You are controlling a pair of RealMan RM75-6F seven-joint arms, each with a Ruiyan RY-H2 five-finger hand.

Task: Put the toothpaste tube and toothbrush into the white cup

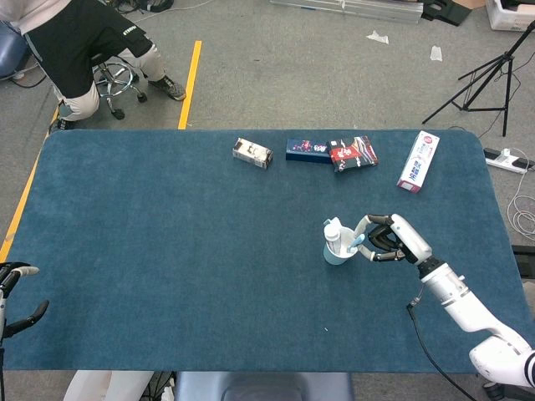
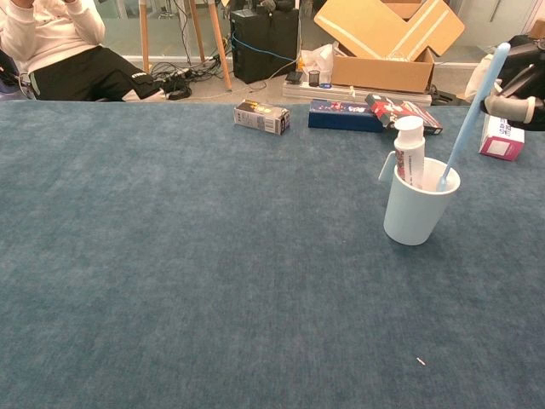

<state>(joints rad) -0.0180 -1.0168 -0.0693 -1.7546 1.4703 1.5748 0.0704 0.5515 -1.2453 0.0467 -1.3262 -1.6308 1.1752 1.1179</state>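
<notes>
The white cup stands upright on the blue table, right of centre. A toothpaste tube stands in it, white cap up. A light blue toothbrush leans in the cup, head down inside and handle slanting up to the right. My right hand is just right of the cup and holds the upper part of the handle. My left hand sits at the table's near left corner, fingers apart and holding nothing.
Along the far edge lie a small box, a dark blue box, a red and black packet and a white toothpaste carton. A seated person is beyond the far left corner.
</notes>
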